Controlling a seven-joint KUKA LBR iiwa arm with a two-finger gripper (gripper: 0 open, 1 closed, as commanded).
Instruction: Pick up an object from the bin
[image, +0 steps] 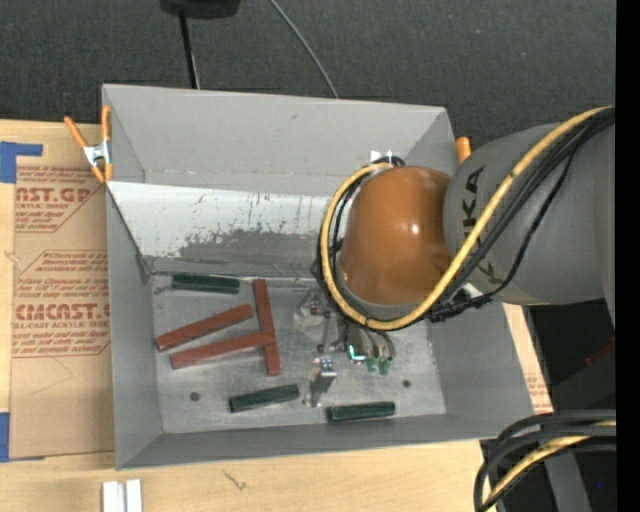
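My gripper (316, 348) hangs low over the bin floor, right of the middle, under the orange dome. Its two metal fingers stand apart, one fingertip (322, 385) towards the front and the other further back, with nothing between them. Just left of it lies a red-brown bar (266, 325), running front to back. A dark green bar (264, 399) lies on the floor just front-left of the nearer fingertip. A second dark green bar (360, 410) lies to the front-right of it.
Two more red-brown bars (205, 327) (222, 351) lie slanted on the left half of the floor, touching the upright one. A third dark green bar (205, 284) rests at the foot of the back wall. The arm covers the bin's right side.
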